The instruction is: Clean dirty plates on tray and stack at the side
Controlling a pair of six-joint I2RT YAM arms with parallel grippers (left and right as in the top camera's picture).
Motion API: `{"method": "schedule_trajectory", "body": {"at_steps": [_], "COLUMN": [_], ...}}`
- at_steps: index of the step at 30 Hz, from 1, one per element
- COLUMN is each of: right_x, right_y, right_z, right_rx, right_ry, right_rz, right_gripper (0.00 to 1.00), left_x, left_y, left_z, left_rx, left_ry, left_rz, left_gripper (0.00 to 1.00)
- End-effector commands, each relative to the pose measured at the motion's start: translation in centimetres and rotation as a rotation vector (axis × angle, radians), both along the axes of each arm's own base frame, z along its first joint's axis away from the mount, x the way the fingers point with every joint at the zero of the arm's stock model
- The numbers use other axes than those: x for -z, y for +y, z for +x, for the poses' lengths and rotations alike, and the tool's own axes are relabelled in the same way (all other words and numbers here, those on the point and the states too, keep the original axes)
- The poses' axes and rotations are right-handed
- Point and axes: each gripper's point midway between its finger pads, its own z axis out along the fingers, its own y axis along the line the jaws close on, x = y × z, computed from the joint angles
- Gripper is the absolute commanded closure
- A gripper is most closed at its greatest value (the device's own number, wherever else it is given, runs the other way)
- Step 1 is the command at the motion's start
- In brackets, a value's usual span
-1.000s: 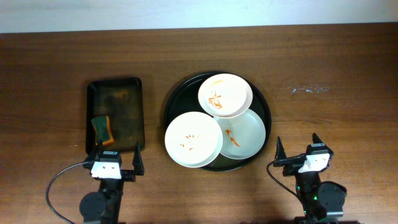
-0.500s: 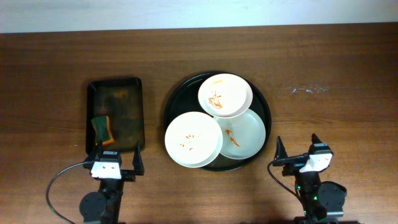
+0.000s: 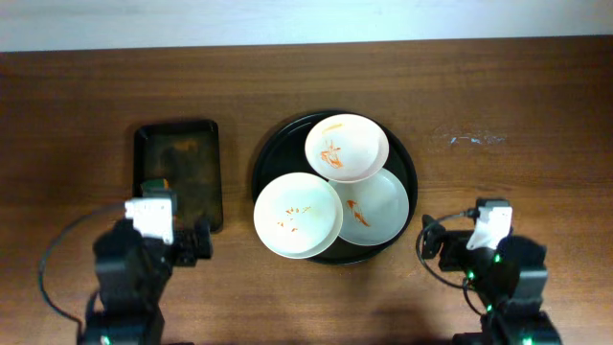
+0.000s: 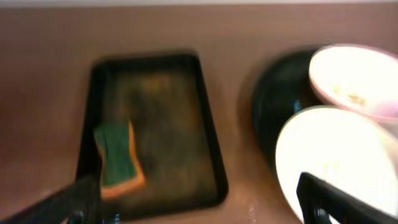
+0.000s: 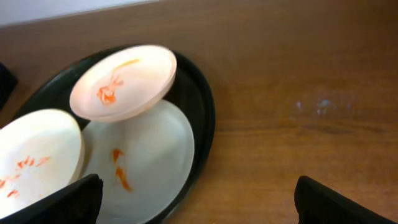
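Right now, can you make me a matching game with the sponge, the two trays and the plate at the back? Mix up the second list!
Things
1. sponge
2. round black tray
3. rectangular tray
4. back plate

Clues
A. holds three white plates
B. smeared with orange, overlapping another plate
C. green and orange, lying in a tray
D. dark, straight-sided, on the left arm's side

Pairs: 1-C, 2-A, 3-D, 4-B
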Motion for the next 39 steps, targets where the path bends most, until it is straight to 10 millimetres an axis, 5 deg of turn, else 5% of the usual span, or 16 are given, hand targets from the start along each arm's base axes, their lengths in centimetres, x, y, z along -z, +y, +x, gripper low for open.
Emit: {"method": "schedule_trajectory", "body": {"at_steps": [1,5,11,14,17,23,32,39], "right_x": [-2.5,-2.1,-2.1,-2.0,-1.8,-0.9,-0.6,-0.6], "right_y": [0.1,0.2,1.4,1.5,1.5,1.5,1.5,1.5], "right_z": [0.6,0.8,0.9,0.8,0.6,0.7,0.7,0.7], "right_rx": [-0.005,-0.006,-0.064,-0.065,-0.064,-0.063,-0.063,-0.063], "right_ry": [0.074,0.266,0.271,0.278,0.289,0.332,0.343,0.343], "right_rz": [0.010,0.015,0.062,0.063,0.064,0.066,0.066,0.066], "right_gripper": [0.01,0.01,0.02,0.02,0.01,0.01,0.01,0.01], "left_x": [-1.2,-1.1,-1.5,2.1,6.5,12.0,16.6,17.9], "left_y": [0.1,-0.1,0.4,4.0,5.0,7.8,9.1,9.7], "left_z": [0.8,0.7,2.9,6.0,7.6,8.7,8.8,8.9], "left_rx": [-0.003,0.008,-0.055,-0.219,-0.257,-0.386,-0.434,-0.447], "left_ry": [0.127,0.314,0.266,0.364,0.482,0.590,0.685,0.703], "left_rz": [-0.006,-0.027,-0.057,0.057,0.097,-0.031,-0.050,-0.055], "left_gripper": [0.01,0.01,0.01,0.01,0.05,0.17,0.18,0.42]}}
